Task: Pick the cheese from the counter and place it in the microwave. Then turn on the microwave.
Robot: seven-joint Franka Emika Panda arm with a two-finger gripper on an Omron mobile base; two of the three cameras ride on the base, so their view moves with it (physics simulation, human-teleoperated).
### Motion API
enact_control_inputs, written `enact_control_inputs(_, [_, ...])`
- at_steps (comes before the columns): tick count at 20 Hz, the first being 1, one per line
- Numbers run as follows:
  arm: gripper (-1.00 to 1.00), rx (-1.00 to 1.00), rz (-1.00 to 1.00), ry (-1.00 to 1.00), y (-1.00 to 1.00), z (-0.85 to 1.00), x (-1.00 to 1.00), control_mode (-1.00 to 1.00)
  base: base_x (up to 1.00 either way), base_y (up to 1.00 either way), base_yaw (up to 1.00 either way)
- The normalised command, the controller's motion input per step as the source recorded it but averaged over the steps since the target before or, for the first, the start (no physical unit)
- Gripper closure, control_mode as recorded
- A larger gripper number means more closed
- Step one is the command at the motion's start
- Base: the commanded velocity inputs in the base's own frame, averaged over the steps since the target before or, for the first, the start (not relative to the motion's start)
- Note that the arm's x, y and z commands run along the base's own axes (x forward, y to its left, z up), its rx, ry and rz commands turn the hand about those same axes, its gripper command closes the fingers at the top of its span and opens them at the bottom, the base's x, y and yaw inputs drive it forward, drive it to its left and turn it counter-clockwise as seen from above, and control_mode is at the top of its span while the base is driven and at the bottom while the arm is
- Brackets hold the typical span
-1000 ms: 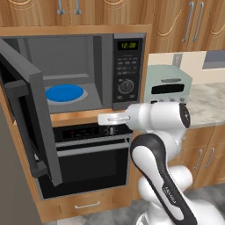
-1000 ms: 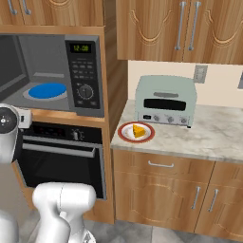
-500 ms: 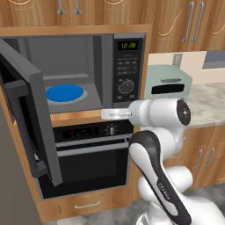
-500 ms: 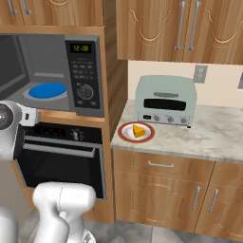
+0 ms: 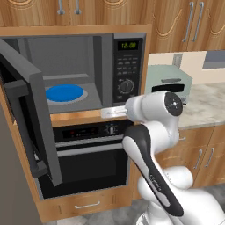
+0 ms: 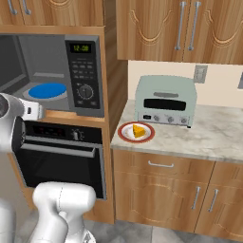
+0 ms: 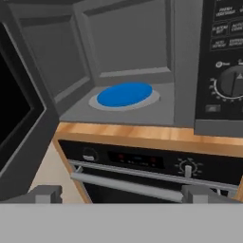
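While microwave (image 5: 88,74) stands open, cheese (image 6: 138,130) on plate (image 6: 127,134), beige counter (image 6: 209,137).

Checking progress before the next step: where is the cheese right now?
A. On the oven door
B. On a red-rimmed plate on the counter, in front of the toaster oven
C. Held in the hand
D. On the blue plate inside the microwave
B: the cheese lies on the red-rimmed plate on the counter, in front of the toaster oven.
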Motion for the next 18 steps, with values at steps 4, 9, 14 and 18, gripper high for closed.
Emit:
enact_control_inputs(4, [-1.00,-0.19,-0.08,0.03,-0.08,-0.01,0.00,-1.00,0.00,0.00,0.00])
enact_control_inputs(9, [-1.00,-0.15,-0.04,0.01,-0.12,-0.08,0.00,-1.00,0.00,0.00,0.00])
enact_control_inputs(14, [-1.00,-0.08,-0.02,0.00,-0.18,-0.03,0.06,-1.00,0.00,0.00,0.00])
enact_control_inputs(18, [-1.00,0.00,-0.03,0.03,-0.25,0.00,0.00,-1.00,0.00,0.00,0.00])
